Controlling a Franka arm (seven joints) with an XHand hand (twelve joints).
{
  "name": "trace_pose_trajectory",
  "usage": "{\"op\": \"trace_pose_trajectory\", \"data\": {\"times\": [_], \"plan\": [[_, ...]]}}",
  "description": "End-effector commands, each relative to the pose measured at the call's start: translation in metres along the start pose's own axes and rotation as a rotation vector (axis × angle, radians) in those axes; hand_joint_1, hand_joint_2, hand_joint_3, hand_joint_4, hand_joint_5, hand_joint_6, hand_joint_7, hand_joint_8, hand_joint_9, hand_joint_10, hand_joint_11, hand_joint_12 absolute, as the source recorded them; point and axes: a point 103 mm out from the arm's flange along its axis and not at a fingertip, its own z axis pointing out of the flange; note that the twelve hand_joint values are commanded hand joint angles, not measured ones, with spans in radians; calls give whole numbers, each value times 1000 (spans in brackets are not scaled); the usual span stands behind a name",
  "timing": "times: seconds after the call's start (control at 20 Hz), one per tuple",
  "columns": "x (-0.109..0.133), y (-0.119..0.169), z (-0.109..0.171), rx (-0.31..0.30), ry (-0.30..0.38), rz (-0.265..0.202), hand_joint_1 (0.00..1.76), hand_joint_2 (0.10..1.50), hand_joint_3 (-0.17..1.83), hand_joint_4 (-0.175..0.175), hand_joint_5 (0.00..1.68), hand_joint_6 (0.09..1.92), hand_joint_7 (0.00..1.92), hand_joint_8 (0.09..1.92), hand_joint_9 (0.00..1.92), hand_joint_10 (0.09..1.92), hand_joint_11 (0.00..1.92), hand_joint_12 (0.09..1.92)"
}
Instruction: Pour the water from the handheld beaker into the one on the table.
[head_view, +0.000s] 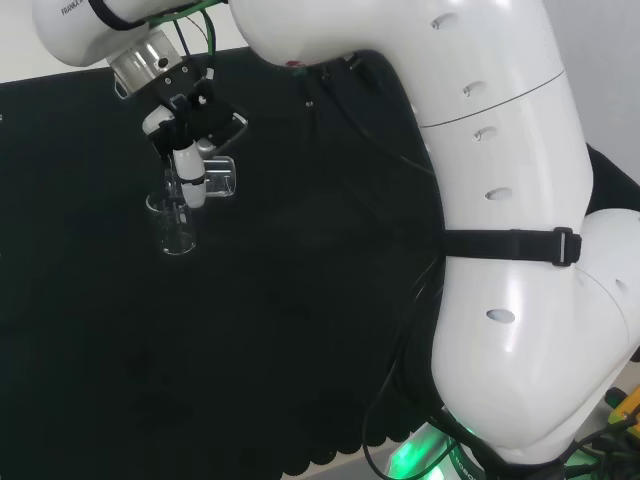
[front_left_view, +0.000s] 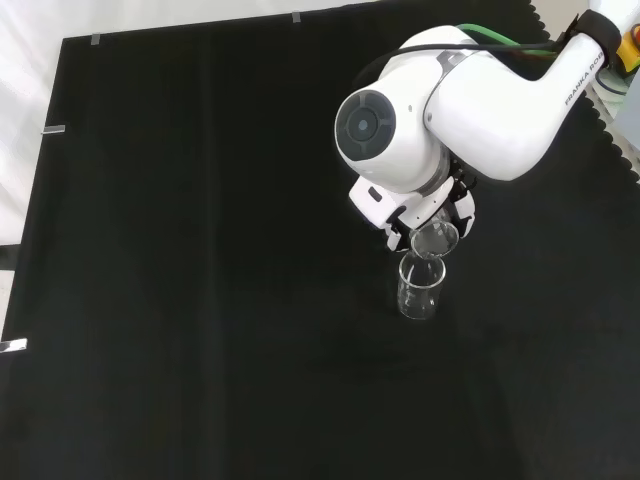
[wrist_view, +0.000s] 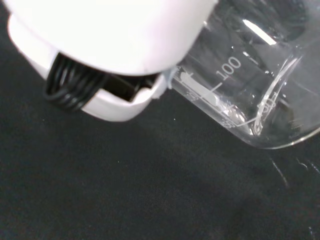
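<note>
Overhead, in the head view, the hand (head_view: 185, 135) hangs over the far left part of the black cloth (head_view: 250, 330), below the arm's wrist flange. Its black and white fingers (head_view: 190, 170) are curled round the handheld beaker (head_view: 218, 176), which lies tipped on its side with its mouth toward the view's left. Just under that mouth stands the table beaker (head_view: 172, 222), upright on the cloth, clear and hard to make out; whether it holds water cannot be told from here. The arm's big white links (head_view: 500, 200) stand at the view's right.

From the front view, a white link with a round grey cap (front_left_view: 362, 125) stands before most of the hand (front_left_view: 400, 225), of which a white and black part shows beneath it. The handheld beaker (front_left_view: 436, 238) appears as a tilted clear rim right below the hand, its lip over the open mouth of the table beaker (front_left_view: 419, 290). The two rims look to be touching or very nearly so; which it is cannot be settled. The table beaker stands upright on the cloth (front_left_view: 200, 300), a little right of the view's middle.

Up close, the wrist view shows a blurred white part of the hand (wrist_view: 110, 45) with black cabling under it, pressed against the wall of the handheld beaker (wrist_view: 240, 85). The glass lies steeply tipped, graduation marks along its side, its rounded base in view and its rim out of view. Some clear liquid seems to sit in it, though the amount cannot be read.
</note>
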Motion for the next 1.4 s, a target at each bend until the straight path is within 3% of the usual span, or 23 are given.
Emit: {"op": "trace_pose_trajectory", "data": {"times": [0.05,1.4], "plan": [[3,-4,-7,14,-21,10,1449,426,1028,-175,1198,878,1419,591,1347,885,910,881],[7,-13,-18,47,-116,30,1449,426,1029,-175,1196,882,1416,600,1343,891,913,876]]}}
